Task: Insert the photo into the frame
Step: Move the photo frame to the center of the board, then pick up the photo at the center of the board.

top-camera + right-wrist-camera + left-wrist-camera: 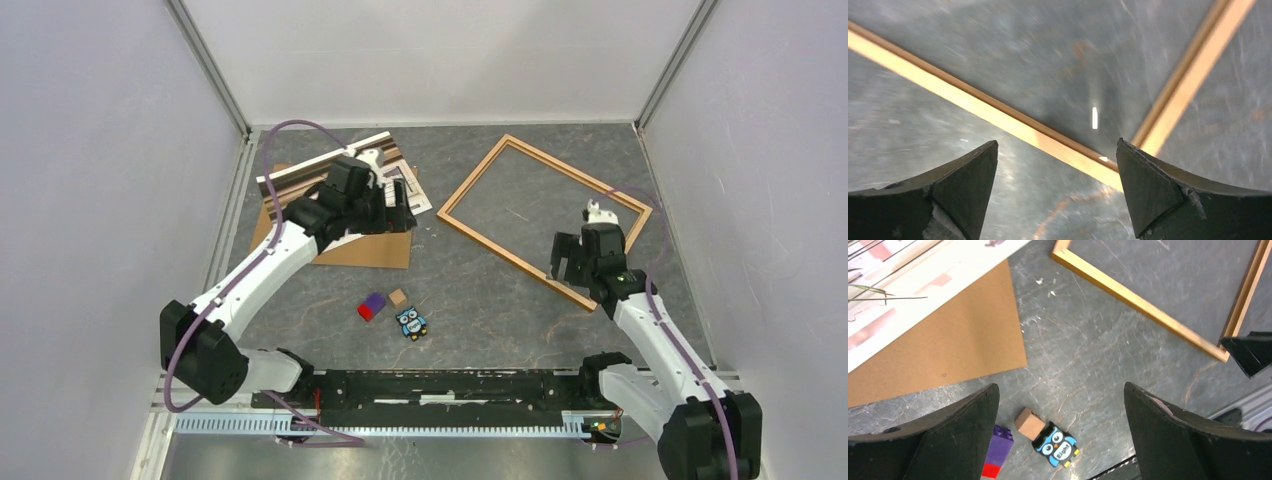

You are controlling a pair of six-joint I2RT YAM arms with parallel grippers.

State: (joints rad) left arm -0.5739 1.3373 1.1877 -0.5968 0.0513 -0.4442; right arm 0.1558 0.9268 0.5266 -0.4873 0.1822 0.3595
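Nearest on the grey marbled bench (480, 310) lie three small strays: a blue owl-shaped tile (411, 322), a purple-and-red toy brick (372, 306) and a little brown cube (398, 296), close together in the middle.

Beyond them, at the far left, the large print of a window scene with brown-beige bands (300, 175) lies picture side up on a plain brown cardboard board (370, 248). The left jaws hover over it, spread wide and holding nothing. Their wrist view looks past the print's white edge (923, 285) and the board (958, 345).

At the far right, well apart from the print, the thin light-orange wooden frame (500, 249) lies flat and empty. The right jaws, also spread and empty, hang above its near-right corner. Their blurred wrist view shows the moulding (998, 117) running between the fingers, and I cannot tell whether they touch it.

By my reading, the step in hand is picking up the print, and nothing is seated yet. The next move calls for the left jaws to come down on a free edge and pinch the print alone, leaving the board behind. The print then has to be carried right and squared to the frame's opening.
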